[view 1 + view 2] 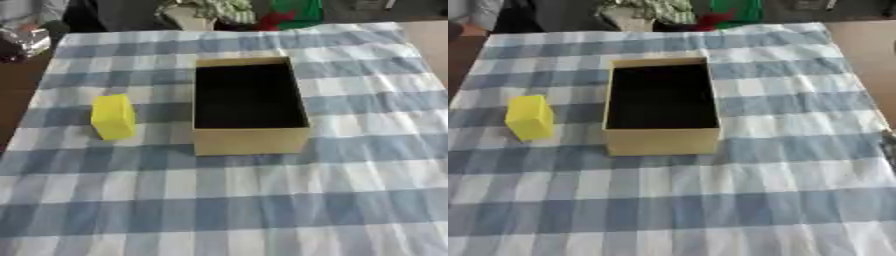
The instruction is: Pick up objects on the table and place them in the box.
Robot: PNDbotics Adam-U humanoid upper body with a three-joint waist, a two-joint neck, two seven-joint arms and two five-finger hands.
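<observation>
A yellow block (113, 116) stands on the blue-and-white checked tablecloth (227, 200), left of the box and a short gap away from it. The box (249, 141) is an open tan cardboard one with a dark inside, in the middle of the table, and nothing shows in it. My left hand shows in the top-left corner of the left eye view.
The cloth in front of the box is bare, as is the cloth to its right. Bare brown tabletop (868, 40) shows past the cloth's right edge. Green, white and red clutter (245, 12) lies beyond the far edge. A small dark sliver (890, 145) touches the right border.
</observation>
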